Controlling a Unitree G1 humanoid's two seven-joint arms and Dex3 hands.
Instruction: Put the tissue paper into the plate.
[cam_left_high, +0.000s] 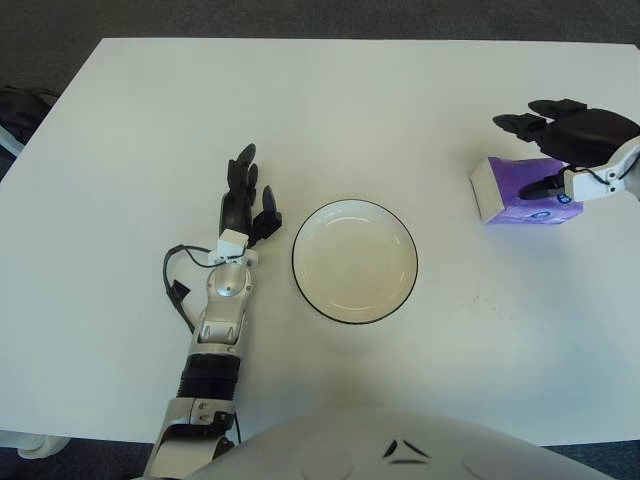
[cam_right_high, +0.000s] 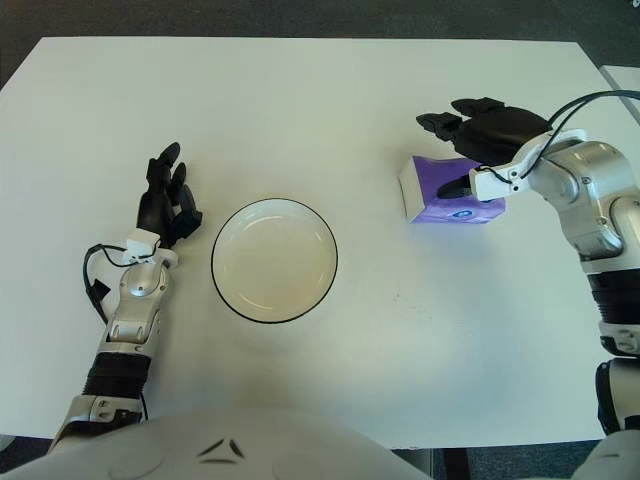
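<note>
My right hand (cam_right_high: 480, 125) hovers spread over the purple tissue pack (cam_right_high: 440, 190), unclamped; closing off-centre may shove it away from the plate (cam_right_high: 274, 259).

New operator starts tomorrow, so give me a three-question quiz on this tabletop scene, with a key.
1. True or false: the tissue pack already lies in the plate.
2. Which hand is over the tissue pack? A. left hand B. right hand
3. Fill in: seen from the robot, the plate lies to the ____ of the tissue pack.

Key:
1. False; it lies on the table, apart from the plate.
2. B; its fingers are spread above the pack, not closed on it.
3. left
</note>
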